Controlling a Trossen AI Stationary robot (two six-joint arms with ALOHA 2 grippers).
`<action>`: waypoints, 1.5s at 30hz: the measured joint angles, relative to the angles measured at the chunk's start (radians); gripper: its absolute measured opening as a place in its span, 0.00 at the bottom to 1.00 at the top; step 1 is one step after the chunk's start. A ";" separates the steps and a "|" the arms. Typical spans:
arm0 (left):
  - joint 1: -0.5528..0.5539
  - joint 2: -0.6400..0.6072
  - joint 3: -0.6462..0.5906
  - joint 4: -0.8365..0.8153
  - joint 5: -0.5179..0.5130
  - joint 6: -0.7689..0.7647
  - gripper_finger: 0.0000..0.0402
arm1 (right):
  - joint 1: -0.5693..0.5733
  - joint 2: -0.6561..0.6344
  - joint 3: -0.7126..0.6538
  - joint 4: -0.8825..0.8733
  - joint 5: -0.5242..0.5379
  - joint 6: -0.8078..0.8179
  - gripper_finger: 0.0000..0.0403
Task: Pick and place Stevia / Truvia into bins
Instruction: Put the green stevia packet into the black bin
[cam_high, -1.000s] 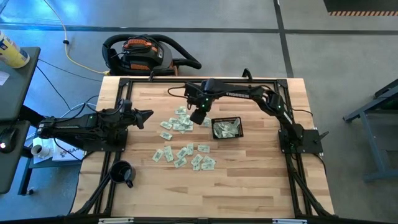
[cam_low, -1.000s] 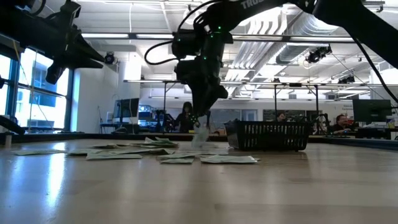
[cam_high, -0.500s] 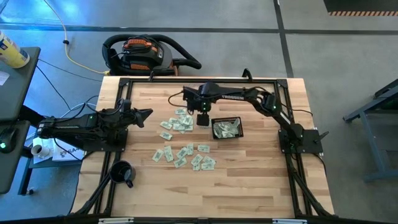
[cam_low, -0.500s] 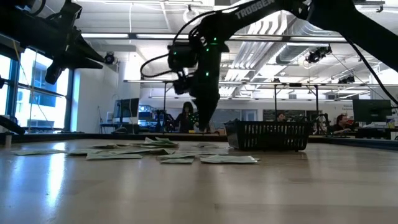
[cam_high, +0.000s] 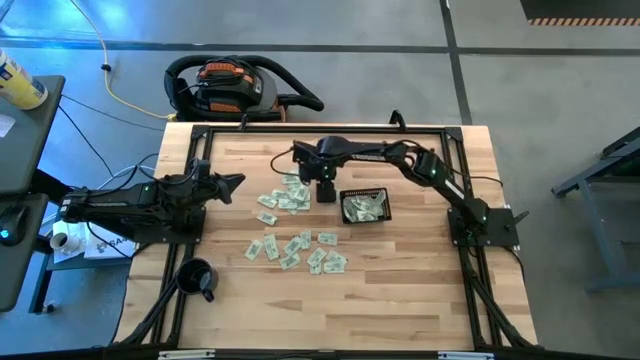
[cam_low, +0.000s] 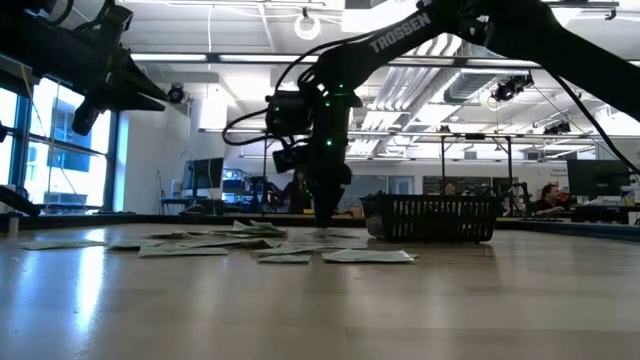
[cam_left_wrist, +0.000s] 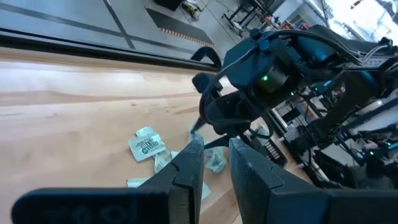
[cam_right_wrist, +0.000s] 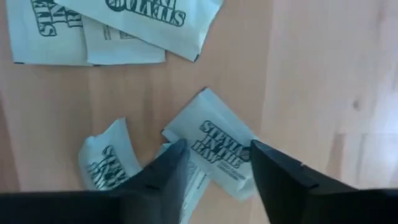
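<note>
Many pale green and white Stevia sachets (cam_high: 290, 197) lie flat on the wooden table, with a second scatter (cam_high: 300, 250) nearer the front edge. The black basket (cam_high: 365, 190) stands to their right and holds several sachets (cam_high: 362, 208). My right gripper (cam_high: 325, 192) points straight down just left of the basket, low over the table (cam_low: 325, 218). It is open, its fingers either side of one sachet (cam_right_wrist: 214, 134); I cannot tell whether they touch it. My left gripper (cam_high: 238, 183) hovers at the table's left, narrowly open (cam_left_wrist: 216, 165) and holding nothing.
A round black mug (cam_high: 196, 277) stands near the table's front left corner. A vacuum cleaner (cam_high: 235, 85) sits on the floor beyond the far edge. Bare wood lies along the front (cam_high: 400, 310) and right of the basket. People sit in the room behind (cam_low: 298, 190).
My right gripper has sunk toward the table beside the basket's left wall and rolled about its upright line. A pale sachet that hung at its fingertips a second ago no longer shows there.
</note>
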 joint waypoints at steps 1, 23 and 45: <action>0.000 0.000 0.000 0.000 -0.006 0.000 0.28 | -0.005 0.000 0.000 -0.003 -0.016 0.014 0.36; 0.000 0.000 0.000 0.000 -0.037 -0.022 0.28 | -0.057 -0.004 0.167 -0.041 -0.234 0.245 0.00; 0.000 0.000 0.000 -0.010 -0.047 -0.015 0.28 | -0.069 -0.005 0.019 0.083 0.033 0.244 0.51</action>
